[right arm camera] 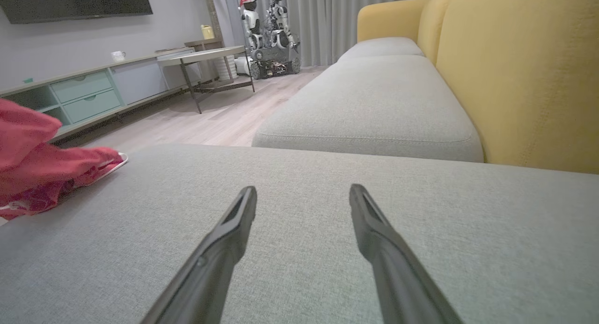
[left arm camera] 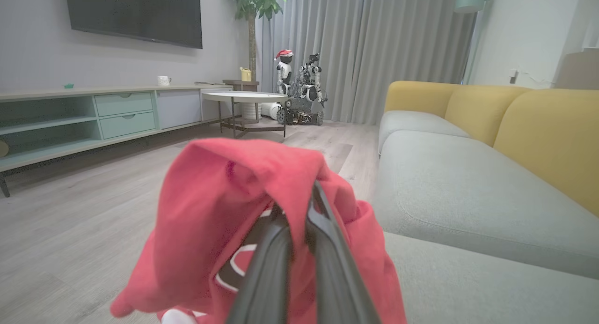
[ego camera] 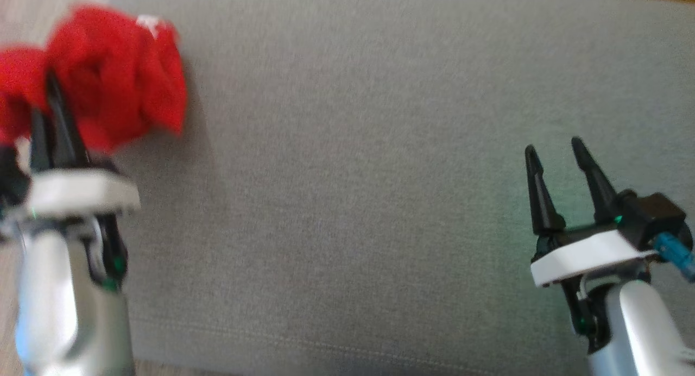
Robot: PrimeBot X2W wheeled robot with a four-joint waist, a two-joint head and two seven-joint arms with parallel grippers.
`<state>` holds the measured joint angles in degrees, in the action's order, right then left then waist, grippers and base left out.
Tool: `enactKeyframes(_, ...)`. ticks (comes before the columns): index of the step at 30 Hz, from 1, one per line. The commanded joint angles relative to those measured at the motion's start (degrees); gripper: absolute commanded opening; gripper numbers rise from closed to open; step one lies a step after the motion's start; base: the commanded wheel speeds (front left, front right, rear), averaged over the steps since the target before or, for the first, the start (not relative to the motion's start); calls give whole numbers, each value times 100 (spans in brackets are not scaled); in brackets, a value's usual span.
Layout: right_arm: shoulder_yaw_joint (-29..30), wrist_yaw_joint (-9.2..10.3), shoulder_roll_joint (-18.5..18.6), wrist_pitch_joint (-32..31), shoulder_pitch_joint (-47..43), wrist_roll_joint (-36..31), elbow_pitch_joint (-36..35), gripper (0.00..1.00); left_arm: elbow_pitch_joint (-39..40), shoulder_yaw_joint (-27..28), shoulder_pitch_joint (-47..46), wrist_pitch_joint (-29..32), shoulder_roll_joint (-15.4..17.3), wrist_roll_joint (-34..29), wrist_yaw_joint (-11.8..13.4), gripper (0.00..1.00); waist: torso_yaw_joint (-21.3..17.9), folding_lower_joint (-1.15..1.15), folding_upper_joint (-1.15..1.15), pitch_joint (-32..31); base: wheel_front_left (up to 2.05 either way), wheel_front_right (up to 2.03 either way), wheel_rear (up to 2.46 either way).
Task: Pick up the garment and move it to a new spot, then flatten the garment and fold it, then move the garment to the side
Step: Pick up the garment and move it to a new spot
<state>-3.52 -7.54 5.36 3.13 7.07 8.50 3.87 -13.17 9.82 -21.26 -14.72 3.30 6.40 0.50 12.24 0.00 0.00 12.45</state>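
Observation:
The garment (ego camera: 114, 71) is a crumpled red cloth with a white and dark print, bunched at the far left of the grey sofa seat (ego camera: 353, 175). My left gripper (ego camera: 49, 96) is shut on it, its dark fingers pinched together into the red folds. In the left wrist view the garment (left arm camera: 224, 211) drapes over and around my closed fingers (left arm camera: 276, 249). My right gripper (ego camera: 554, 148) stands open over the seat at the lower right, nothing between its fingers. In the right wrist view the garment (right arm camera: 42, 165) lies at the left edge, far from my right gripper (right arm camera: 303, 195).
The sofa has yellow back cushions (right arm camera: 514, 80) and more grey seat cushions (right arm camera: 374, 104). Beyond lie a wood floor (left arm camera: 70, 221), a low TV cabinet (left arm camera: 93, 118), a round coffee table (left arm camera: 245, 97) and other robots (left arm camera: 299, 85) by the curtain.

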Motion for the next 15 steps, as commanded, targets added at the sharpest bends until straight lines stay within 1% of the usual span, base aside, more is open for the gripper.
enactKeyframes(1,-130,5,-49,72,16,25,-156,100,351,118,78,-27,139,-62,23,0,-79,0,0,-280,0,0,0)
enactKeyframes(4,-140,5,-108,93,-113,40,-97,100,721,-42,796,-28,39,16,5,0,-127,0,0,-481,0,0,0)
enactKeyframes(8,-127,5,-167,106,-267,52,-46,100,992,-303,1570,-28,-12,52,87,0,-209,0,0,-711,0,0,0)
enactKeyframes(11,-96,5,-197,93,-371,57,-37,100,1124,-581,1952,0,-25,22,130,0,-254,0,0,-827,0,0,0)
enactKeyframes(15,-104,5,-220,63,-448,55,-42,100,1234,-980,2183,111,-33,-63,179,0,-391,0,0,-901,0,0,0)
